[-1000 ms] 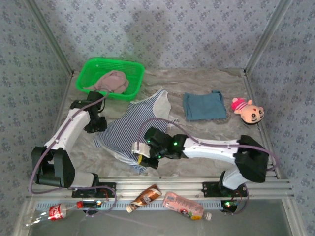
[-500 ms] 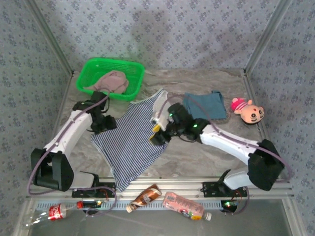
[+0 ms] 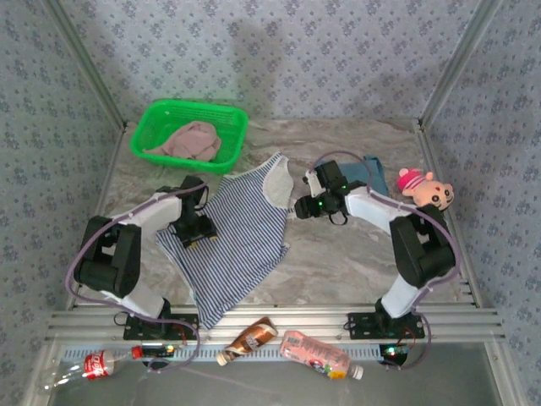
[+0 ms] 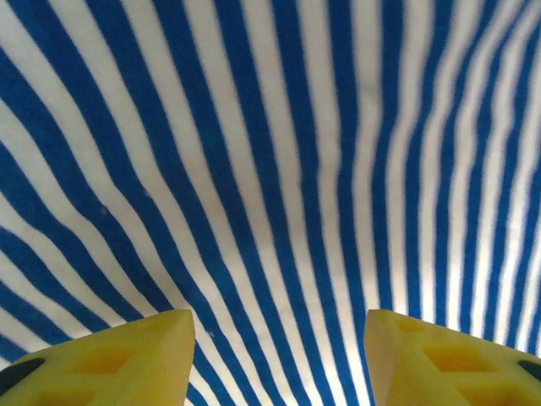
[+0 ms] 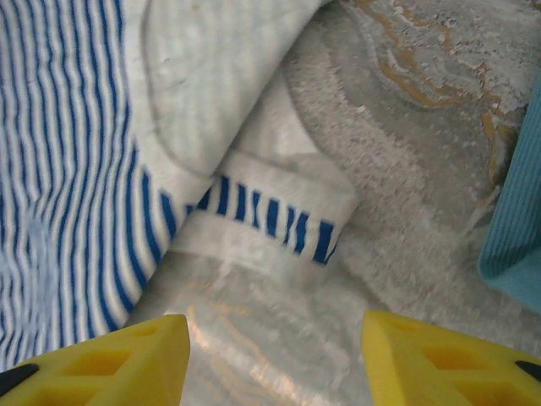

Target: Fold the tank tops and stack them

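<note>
My left arm runs up the left side of the table (image 3: 338, 262), bends at the elbow and reaches rightward, so that my left gripper (image 3: 194, 228) points down over the left edge of the striped tank top (image 3: 232, 245). In my left wrist view the two yellow fingertips of this gripper (image 4: 279, 355) stand wide apart with nothing caught between them, and the striped cloth (image 4: 279, 152) lies smooth just beneath

My right arm rises from its base, folds back on itself and stretches leftward across the far part of the table. My right gripper (image 3: 303, 205) sits beside the strap end of the striped top, its jaws parted and holding nothing. Through my right wrist camera the gripper (image 5: 275, 355) hangs above bare table, with the striped top (image 5: 68, 169) on the left and the teal tank top (image 5: 516, 228) at the right edge

The striped top lies spread flat and slanted, hem towards my bases, straps towards the far side. Its neckline shows the pale inside, and one strap is doubled over into a short striped band. The teal top (image 3: 373, 167) lies partly behind my right forearm, next to the plush toy (image 3: 425, 190). The pink tank top (image 3: 190, 139) is crumpled in the green basket (image 3: 182, 107) at the far left
</note>
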`<state>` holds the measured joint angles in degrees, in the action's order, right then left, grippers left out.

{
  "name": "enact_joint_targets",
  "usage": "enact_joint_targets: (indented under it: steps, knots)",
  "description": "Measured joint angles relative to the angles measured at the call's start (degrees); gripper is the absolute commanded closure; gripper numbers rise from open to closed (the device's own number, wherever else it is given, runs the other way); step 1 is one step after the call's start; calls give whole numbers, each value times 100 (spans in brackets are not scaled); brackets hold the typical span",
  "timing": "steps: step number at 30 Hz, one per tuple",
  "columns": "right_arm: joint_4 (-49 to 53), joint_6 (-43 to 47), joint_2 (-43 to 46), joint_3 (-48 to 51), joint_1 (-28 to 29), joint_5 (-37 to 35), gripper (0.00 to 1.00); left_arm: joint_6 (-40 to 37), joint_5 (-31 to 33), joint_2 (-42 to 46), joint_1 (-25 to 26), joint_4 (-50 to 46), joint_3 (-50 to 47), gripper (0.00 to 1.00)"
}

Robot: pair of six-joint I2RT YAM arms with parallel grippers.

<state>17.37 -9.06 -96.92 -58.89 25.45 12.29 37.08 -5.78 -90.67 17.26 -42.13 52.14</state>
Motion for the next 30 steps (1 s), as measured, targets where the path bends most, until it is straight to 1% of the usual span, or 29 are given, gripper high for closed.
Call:
enact_joint_targets:
  steps: [4,5,6,8,9,13,17,22,26,30]
  knots:
    - [68,-44,-431,-293,2,-76,46,-125,0,-192,-271,37,-24,46]
    - [90,-46,-549,-387,2,-103,48,-168,-4,-223,-330,33,-20,46]
    - [87,-46,-649,-457,0,-122,51,-208,-4,-234,-363,26,-9,46]
    - [90,-87,-815,-544,2,-160,65,-297,0,-286,-431,-4,48,46]
    - [92,-103,-876,-562,2,-170,70,-345,0,-337,-459,-24,92,47]
    - [201,-70,-986,-588,2,-247,83,-555,0,-568,-586,-155,317,47]
    - [306,-26,-940,-570,-22,-299,93,-802,59,-833,-664,-341,627,47]
    - [688,33,-400,-328,-74,-549,96,-1248,341,-1250,-758,-531,1178,47]
    - [1045,114,328,-153,-254,-743,96,-1670,595,-1644,-820,-671,1720,47]
    - [1410,138,935,-20,-424,-791,96,-1998,671,-1899,-826,-664,2116,45]
